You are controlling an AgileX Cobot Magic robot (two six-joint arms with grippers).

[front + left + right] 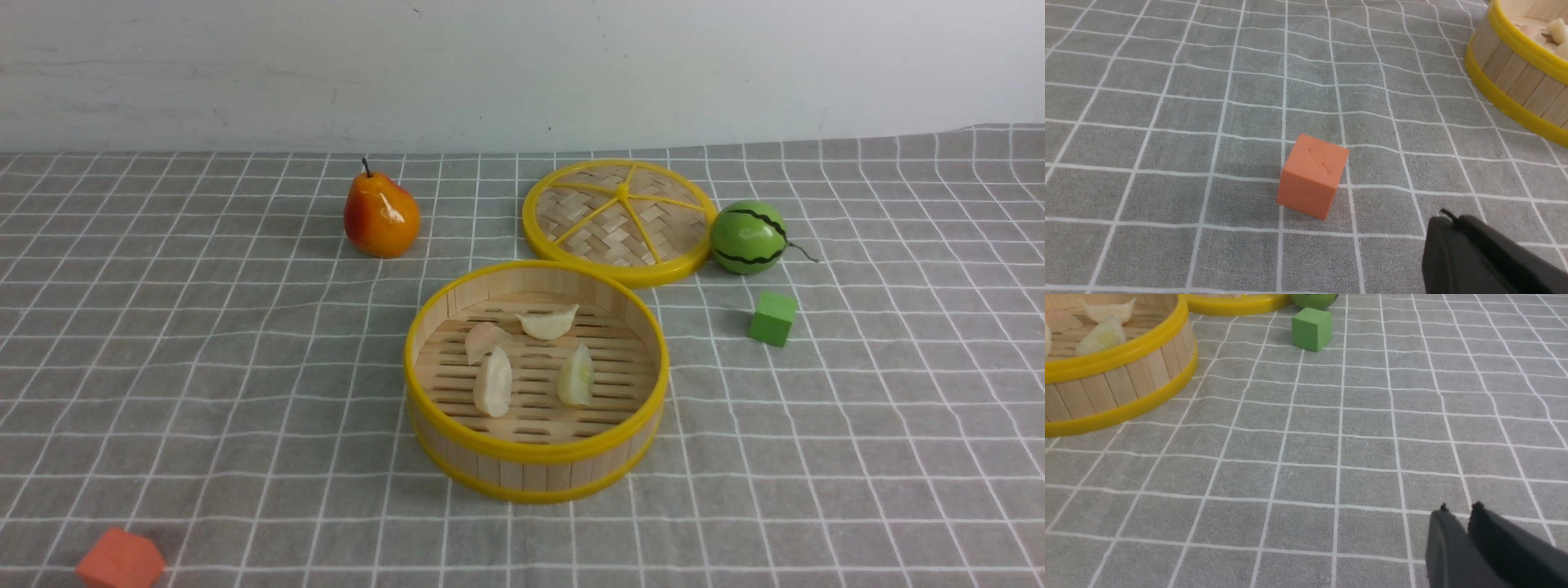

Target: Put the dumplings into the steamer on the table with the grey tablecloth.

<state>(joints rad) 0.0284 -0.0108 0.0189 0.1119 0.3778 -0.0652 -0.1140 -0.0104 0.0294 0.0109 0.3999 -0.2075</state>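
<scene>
Left gripper point(1447, 218) hangs low over the grey tablecloth point(1167, 122), jaws pressed together, nothing between them. The orange block point(1312, 176) sits on the cloth just ahead of its tip and a little to one side, not touching. Farther off on the other side, the steamer point(1515, 77) shows its wooden wall and yellow rims at the edge of that view. Right gripper point(1457, 512) also hovers above the cloth, its two dark fingers parted by a narrow slit, nothing in the gap; whether they are slackened or simply resting near closed I cannot tell. The green cube point(1312, 328) lies well ahead of it, the steamer off to the side of that line, well apart from the fingers. Neither arm shows in the front view. There, the steamer point(535, 465) stands upright mid-table, and all four dumplings point(493, 382) lie on its slatted floor: two toward the far wall, two nearer, side by side. Woven lid point(620, 216) lies flat just behind the steamer, touching or nearly touching its rim. Small toy watermelon point(747, 237) beside the lid; toy pear point(381, 216) stands farther left.
</scene>
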